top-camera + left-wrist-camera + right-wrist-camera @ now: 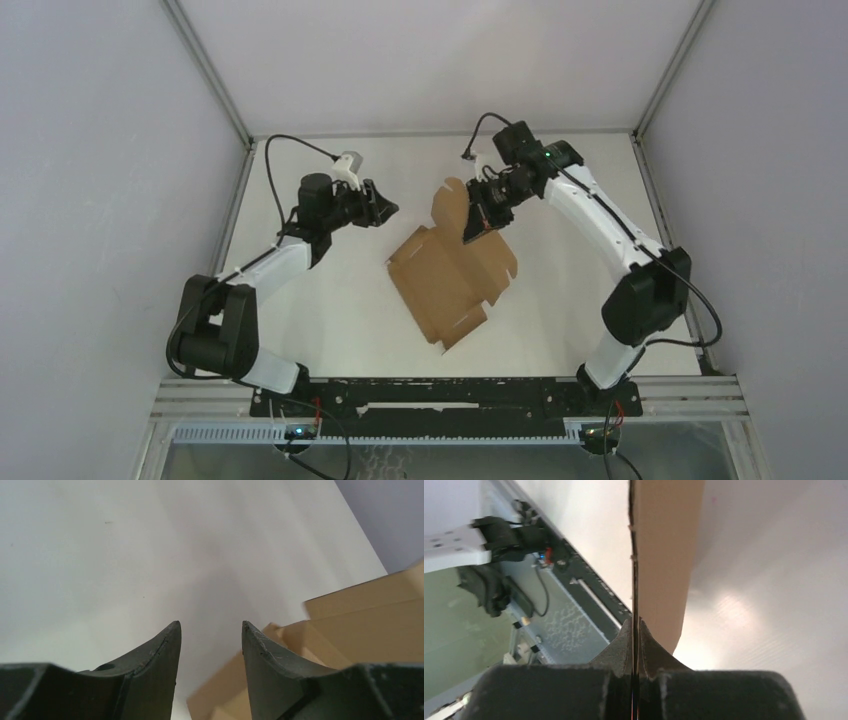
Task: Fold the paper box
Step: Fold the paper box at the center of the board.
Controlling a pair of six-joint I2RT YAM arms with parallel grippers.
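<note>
The paper box (450, 280) is a plain brown die-cut cardboard sheet with flaps and slits, lying mid-table with its far end lifted. My right gripper (478, 222) is shut on a raised flap at that far end; in the right wrist view the flap (664, 555) stands edge-on between the closed fingers (636, 625). My left gripper (385, 208) is open and empty, just left of the sheet's far end and apart from it. In the left wrist view the cardboard (360, 620) shows to the right of the open fingers (211, 630).
White table surface (330, 300) inside white walls. A metal frame rail (450, 395) with the arm bases runs along the near edge. Free room lies left and right of the sheet.
</note>
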